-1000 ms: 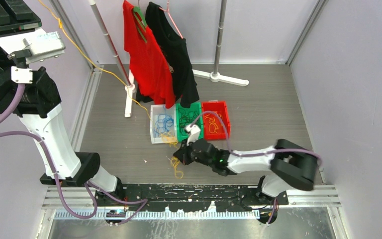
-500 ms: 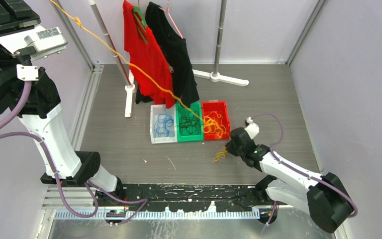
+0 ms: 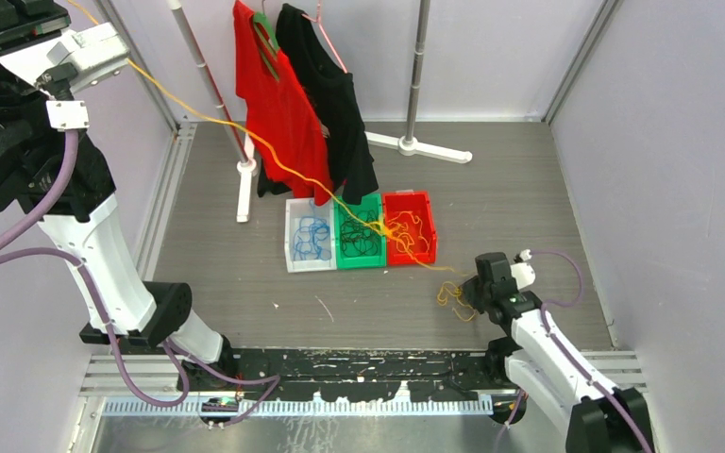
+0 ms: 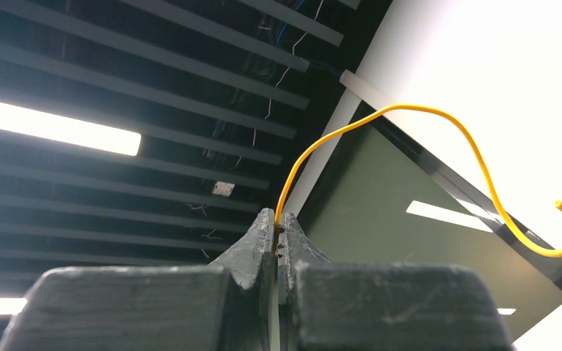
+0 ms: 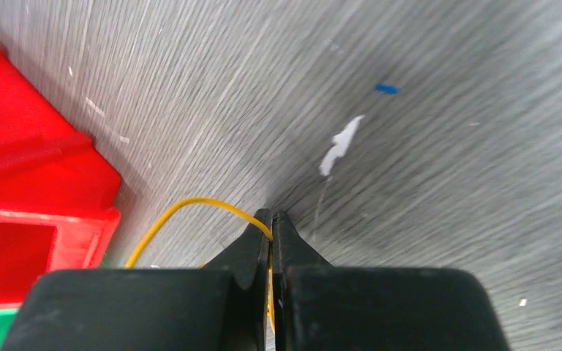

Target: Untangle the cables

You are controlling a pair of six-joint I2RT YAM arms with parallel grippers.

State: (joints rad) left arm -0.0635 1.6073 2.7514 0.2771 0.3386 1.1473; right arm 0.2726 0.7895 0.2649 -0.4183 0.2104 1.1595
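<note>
Yellow cable (image 4: 410, 108), seemingly light, limp and slippery, is hanging across the red bin (image 3: 421, 200); we are clenching it either side of the tangle (image 3: 387, 228), left end effector (image 4: 276, 221) high left of the bin, right end effector (image 5: 271, 219) low right

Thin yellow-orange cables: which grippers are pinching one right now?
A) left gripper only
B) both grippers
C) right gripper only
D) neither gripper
B: in the left wrist view the left gripper is shut on a thin yellow-orange cable, and in the right wrist view the right gripper is shut on one too.
</note>
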